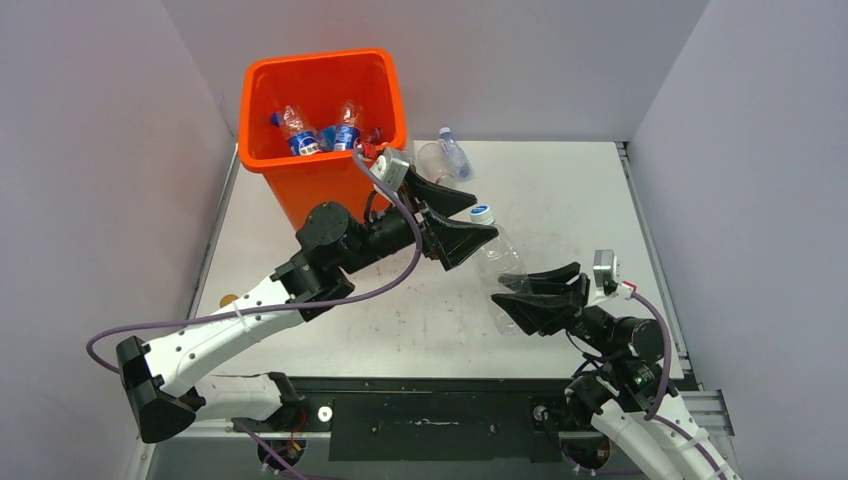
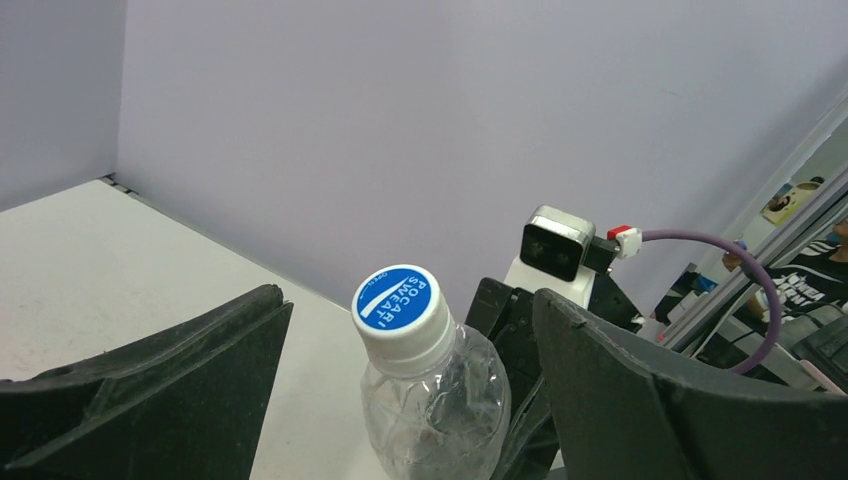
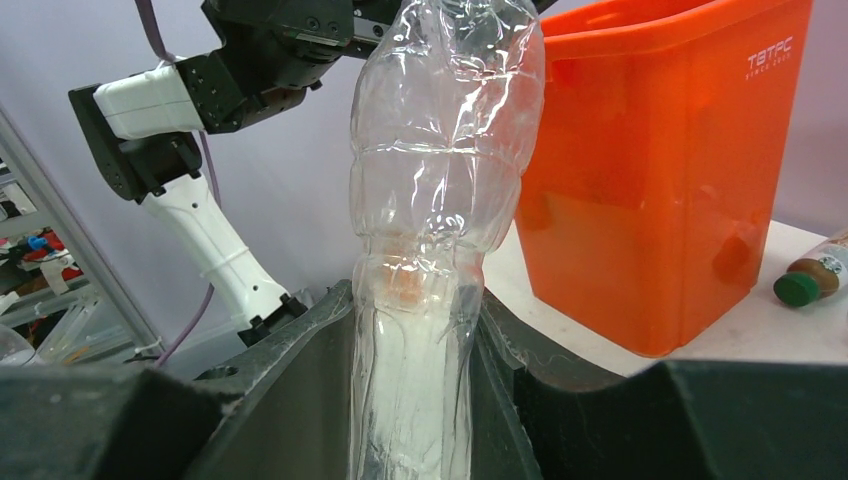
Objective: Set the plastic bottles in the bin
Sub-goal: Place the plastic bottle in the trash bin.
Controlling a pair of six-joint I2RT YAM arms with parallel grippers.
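Right claw: your right claw (image 1: pixel 500 293) is closed on the lower body of a clear bottle (image 1: pixel 497 262). The right wrist view shows the thin wall squeezed in between the 2 fingers.
Left claw: your left claw (image 1: pixel 483 215) is spread wide, 1 finger on each side of the bottle's neck. The left wrist view shows a gap on both sides of the cap (image 2: pixel 398 305). Lower down, you cannot tell whether the right-hand finger touches the body.
Held bottle, look: it is unlabelled, ribbed and crumpled, with a white cap whose blue top carries white lettering.
Held bottle, place: it sits between the 2 claws, near the middle of the worktop (image 1: pixel 580 200), to the right of the bin (image 1: pixel 322 62). Its cap end points toward the far wall.
Cut off: its base is partly hidden by the right claw from above and runs off the bottom edge at the wrist. It is held up clear of the worktop.
Bin contents: 2 blue-labelled bottles (image 1: pixel 300 135) show inside, with something red beside them. The near wall hides the rest.
Loose bottle: 1 blue-labelled bottle (image 1: pixel 452 158) lies just right of the bin, partly behind the left claw.
Far side: a brown bottle with a green cap (image 3: pixel 812 283) lies on the worktop right of the bin, its body cut off by the picture edge.
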